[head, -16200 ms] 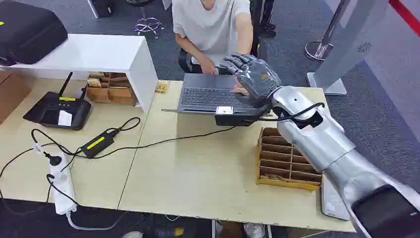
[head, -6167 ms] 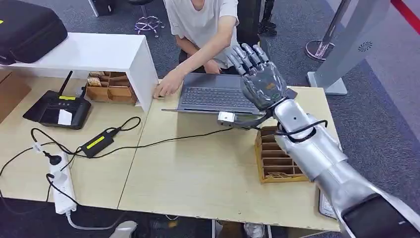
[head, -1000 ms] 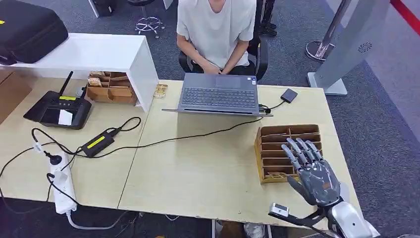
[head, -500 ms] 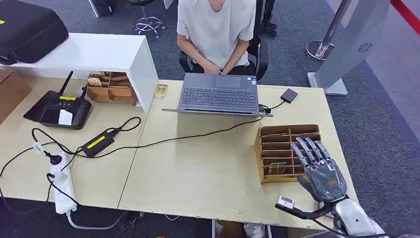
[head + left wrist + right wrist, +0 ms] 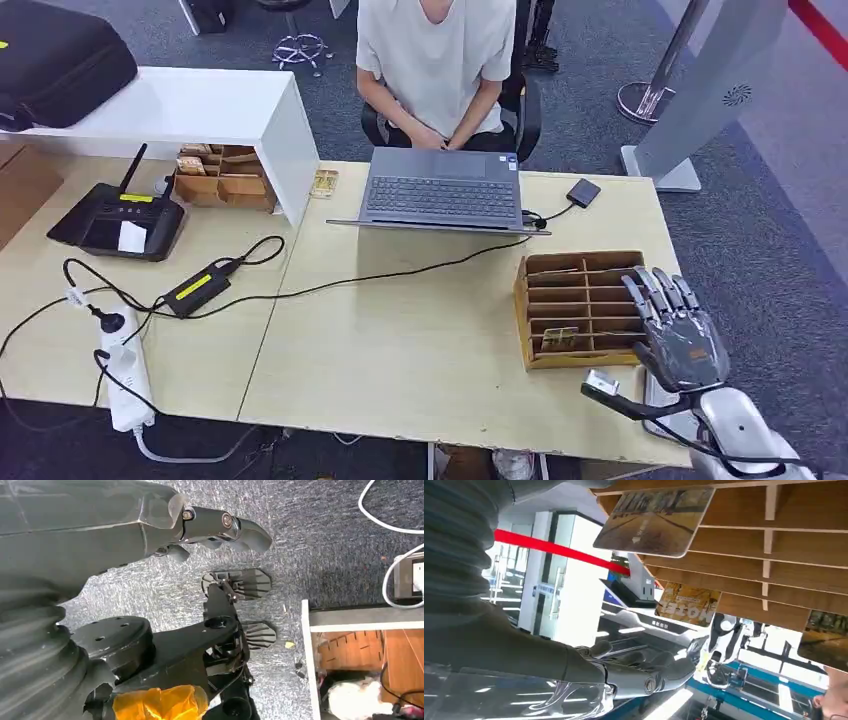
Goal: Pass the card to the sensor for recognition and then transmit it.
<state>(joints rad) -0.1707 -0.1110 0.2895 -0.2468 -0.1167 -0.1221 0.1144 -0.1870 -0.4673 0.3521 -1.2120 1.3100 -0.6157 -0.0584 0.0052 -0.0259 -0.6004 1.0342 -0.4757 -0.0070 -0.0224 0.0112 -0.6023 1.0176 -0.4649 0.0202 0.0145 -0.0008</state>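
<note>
Wooden card rack [image 5: 585,310] holds a card [image 5: 561,338]; right hand [image 5: 678,335] beside it, fingers spread, empty. Next: grasp a card.

The right hand [image 5: 678,340] is dark grey with long segmented fingers, on a silver forearm [image 5: 745,440] looped by a thin black cable — a small grey camera sits on a black bracket at the wrist. The left hand [image 5: 150,525] has a ribbed grey cover and small screws at its dark finger — orange tape wraps a black part nearby.

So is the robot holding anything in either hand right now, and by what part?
Nothing. The right hand is open beside the card rack, fingers spread; the left hand hangs empty over the floor.
</note>
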